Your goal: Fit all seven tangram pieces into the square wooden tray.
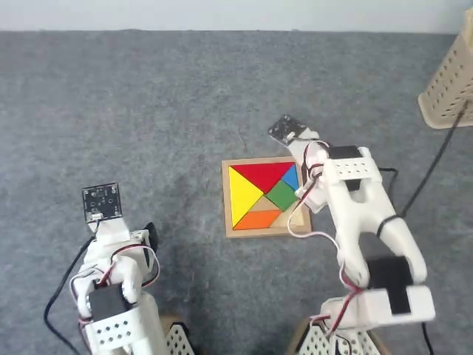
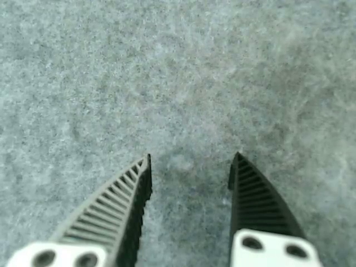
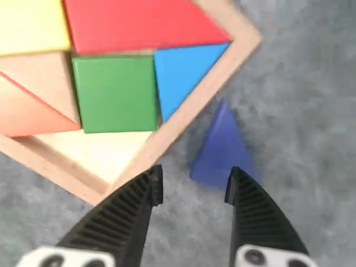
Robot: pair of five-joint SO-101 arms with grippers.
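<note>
Just outside the tray (image 3: 245, 40), on the grey table (image 1: 148, 96) beside the rim nearest its blue triangle (image 3: 186, 69), lies the one loose piece, a violet-blue triangle (image 3: 221, 150). It rests flat and apart from the wood, its narrow tip pointing away from the right gripper (image 3: 193, 181) and its broad end almost level with that gripper's fingertips. The right gripper is released and holds nothing. The piece sits slightly off its centre line, nearer the finger farther from the tray. Inside the tray the red triangle (image 3: 139, 22), yellow triangle (image 3: 30, 25), green square (image 3: 114, 92) and orange piece (image 3: 28, 114) are seated, with a bare pale gap (image 3: 105, 153) in the corner below the green square. That gap is probably the loose triangle's slot, just across the rim from where it lies. The right arm is plainly the nearer one. The left gripper (image 2: 189, 167) is also spread wide with nothing in it, over bare table well away from the tray. The grasp likely needs a small shift away from the tray so both fingers straddle the triangle's broad end.
</note>
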